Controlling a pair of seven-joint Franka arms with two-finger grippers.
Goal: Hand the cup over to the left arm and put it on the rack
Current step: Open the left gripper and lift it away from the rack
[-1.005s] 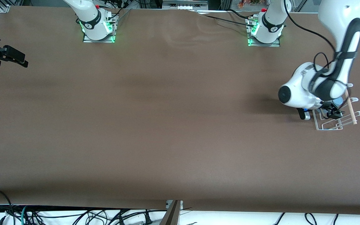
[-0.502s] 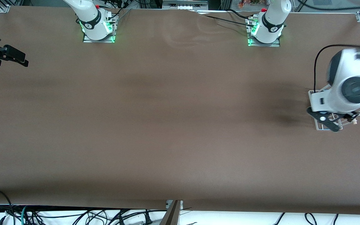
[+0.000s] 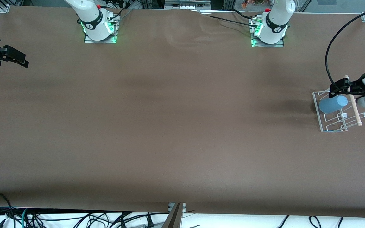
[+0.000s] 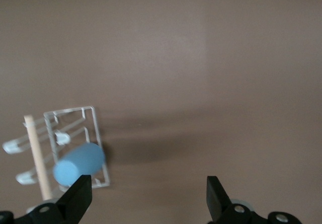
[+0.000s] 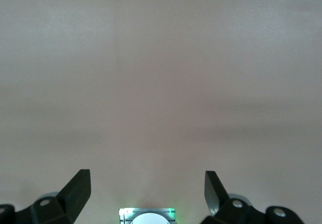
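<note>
The light-blue cup [image 3: 332,104] lies tilted on its side on the white wire rack [image 3: 331,129] at the left arm's end of the table. In the left wrist view the cup [image 4: 79,164] rests between the rack's wires [image 4: 98,138] and its wooden dowel [image 4: 37,158]. My left gripper [image 3: 343,88] hangs open above the rack's edge, apart from the cup, and nothing sits between its fingers [image 4: 149,199]. My right gripper [image 3: 11,57] waits open and empty over the right arm's end of the table [image 5: 147,194].
The rack's wooden dowel [image 3: 356,114] runs along the rack's side nearest the table's end. Both arm bases [image 3: 99,27] [image 3: 268,30] stand at the table's edge farthest from the front camera. Brown tabletop [image 3: 176,120] spreads between the grippers. Cables hang below the table's edge nearest that camera.
The left arm has risen off the rack and swung toward the table's end, uncovering the cup on the rack. The right arm has not moved.
</note>
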